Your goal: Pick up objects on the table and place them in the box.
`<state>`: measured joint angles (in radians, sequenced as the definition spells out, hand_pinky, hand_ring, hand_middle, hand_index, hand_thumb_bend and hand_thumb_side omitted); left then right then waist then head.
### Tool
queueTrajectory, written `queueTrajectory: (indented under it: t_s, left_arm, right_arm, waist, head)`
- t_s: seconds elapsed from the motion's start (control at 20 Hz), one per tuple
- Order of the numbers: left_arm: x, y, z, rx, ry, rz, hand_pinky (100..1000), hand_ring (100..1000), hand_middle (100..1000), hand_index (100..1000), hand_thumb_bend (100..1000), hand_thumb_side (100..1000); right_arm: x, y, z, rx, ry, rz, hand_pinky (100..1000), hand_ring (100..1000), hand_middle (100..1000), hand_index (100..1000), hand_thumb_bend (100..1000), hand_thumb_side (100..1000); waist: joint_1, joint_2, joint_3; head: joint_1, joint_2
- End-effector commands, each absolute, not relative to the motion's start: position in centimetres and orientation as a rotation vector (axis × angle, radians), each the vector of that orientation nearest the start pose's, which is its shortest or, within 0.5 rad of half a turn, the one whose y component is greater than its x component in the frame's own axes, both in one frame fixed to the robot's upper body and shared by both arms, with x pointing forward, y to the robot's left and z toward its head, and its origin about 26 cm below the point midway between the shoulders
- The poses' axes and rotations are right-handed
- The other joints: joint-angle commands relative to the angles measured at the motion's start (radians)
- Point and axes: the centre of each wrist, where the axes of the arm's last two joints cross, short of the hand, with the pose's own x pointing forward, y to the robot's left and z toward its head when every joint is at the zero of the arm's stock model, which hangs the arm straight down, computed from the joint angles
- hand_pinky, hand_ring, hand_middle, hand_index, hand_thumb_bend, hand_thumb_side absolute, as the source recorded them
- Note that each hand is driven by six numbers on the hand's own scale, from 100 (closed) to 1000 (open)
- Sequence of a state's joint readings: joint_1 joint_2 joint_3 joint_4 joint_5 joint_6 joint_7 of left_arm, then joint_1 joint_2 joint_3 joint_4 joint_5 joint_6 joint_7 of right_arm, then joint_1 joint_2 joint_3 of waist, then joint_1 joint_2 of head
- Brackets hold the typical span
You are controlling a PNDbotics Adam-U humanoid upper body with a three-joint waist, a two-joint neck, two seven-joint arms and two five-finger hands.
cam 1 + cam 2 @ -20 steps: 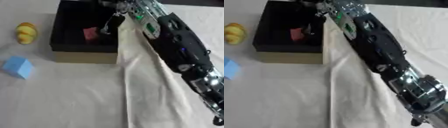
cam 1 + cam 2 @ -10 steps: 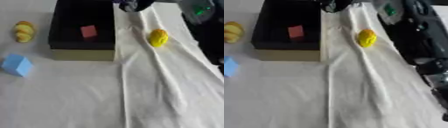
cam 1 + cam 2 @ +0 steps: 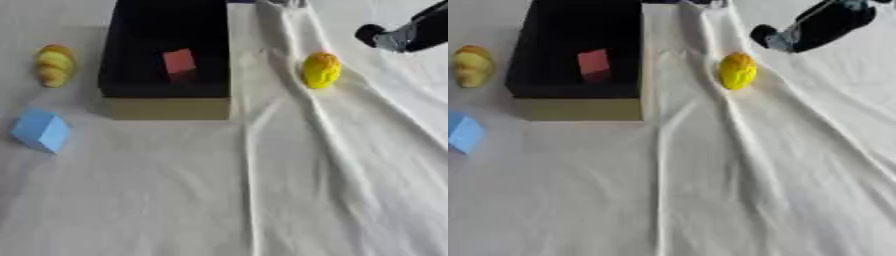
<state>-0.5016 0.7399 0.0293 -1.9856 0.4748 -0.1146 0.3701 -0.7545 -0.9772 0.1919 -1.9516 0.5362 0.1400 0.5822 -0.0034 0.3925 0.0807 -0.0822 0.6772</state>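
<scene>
A black box (image 3: pixel 166 107) with a tan front wall stands at the upper left of the white cloth, and a red cube (image 3: pixel 179 62) lies inside it. A yellow lumpy object (image 3: pixel 321 70) lies on the cloth just right of the box. Left of the box lies a yellow-orange ridged object (image 3: pixel 52 65). In front of that, near the left edge, sits a light blue block (image 3: pixel 39 130). My right hand (image 3: pixel 815 25) hangs at the upper right, above and to the right of the yellow object, apart from it. My left hand does not show.
The white cloth (image 3: pixel 332 190) is creased, with long folds running from the box's right side down to the front.
My right arm has drawn back from over the box to the upper right corner. The red cube stays in the box, and the yellow object beside the box has come into view.
</scene>
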Motion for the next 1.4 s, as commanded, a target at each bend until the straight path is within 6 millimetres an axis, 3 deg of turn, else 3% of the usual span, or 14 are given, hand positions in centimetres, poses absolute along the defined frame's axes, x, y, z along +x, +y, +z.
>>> queueTrajectory:
  t_s: [0.05, 0.3, 0.95, 1.4]
  left_arm:
    - [29.4, 30.4, 31.7, 0.111, -2.596, -0.11, 774, 764, 694, 848, 638, 574]
    - [29.4, 30.2, 31.7, 0.103, -2.596, -0.107, 774, 764, 693, 847, 635, 575]
    - [29.6, 29.7, 31.7, 0.075, -2.588, -0.11, 773, 765, 691, 846, 625, 581]
    - [29.6, 29.7, 31.5, 0.066, -2.593, -0.109, 774, 766, 691, 846, 616, 586]
  right_arm:
    - [29.1, -27.6, 36.9, -1.194, -1.605, 1.651, 830, 815, 762, 836, 320, 182]
    - [30.0, -27.9, 35.2, -1.136, -1.508, 1.701, 836, 832, 778, 835, 412, 171]
    - [33.8, -28.6, 32.6, -1.132, -1.442, 1.657, 837, 840, 782, 841, 416, 183]
    - [35.9, -29.4, 30.8, -1.14, -1.434, 1.602, 830, 832, 775, 841, 357, 197]
  waist:
    - [0.02, -0.014, -0.002]
    - [0.029, -0.008, -0.002]
    - [0.032, 0.009, 0.0]
    - [0.034, 0.026, 0.012]
  head:
    - [-0.002, -0.002]
    - [0.006, -0.015]
    - [0.006, -0.033]
    - [0.008, -0.036]
